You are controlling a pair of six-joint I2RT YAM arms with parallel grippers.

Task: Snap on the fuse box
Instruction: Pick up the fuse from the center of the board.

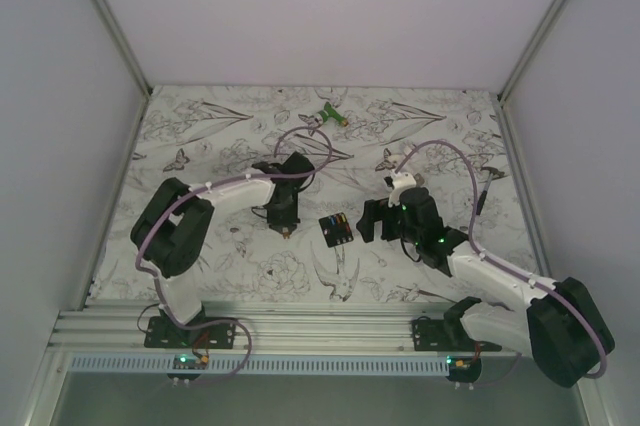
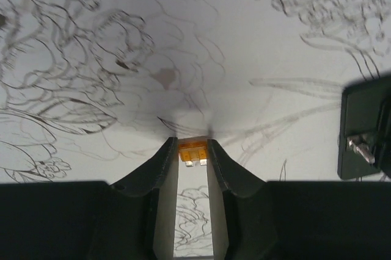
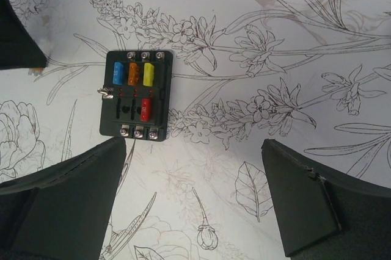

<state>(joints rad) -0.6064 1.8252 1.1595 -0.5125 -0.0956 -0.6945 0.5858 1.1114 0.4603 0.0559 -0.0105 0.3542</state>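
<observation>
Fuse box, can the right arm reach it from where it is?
Probably yes. The fuse box lies flat on the table just ahead of the right tool, which is wide open, and nothing sits between them to block the way.

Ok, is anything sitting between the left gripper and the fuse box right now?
Nothing visible. From above, only bare flowered table lies between the left gripper, which pinches a small orange fuse, and the fuse box. The open right gripper is on the box's other side.
</observation>
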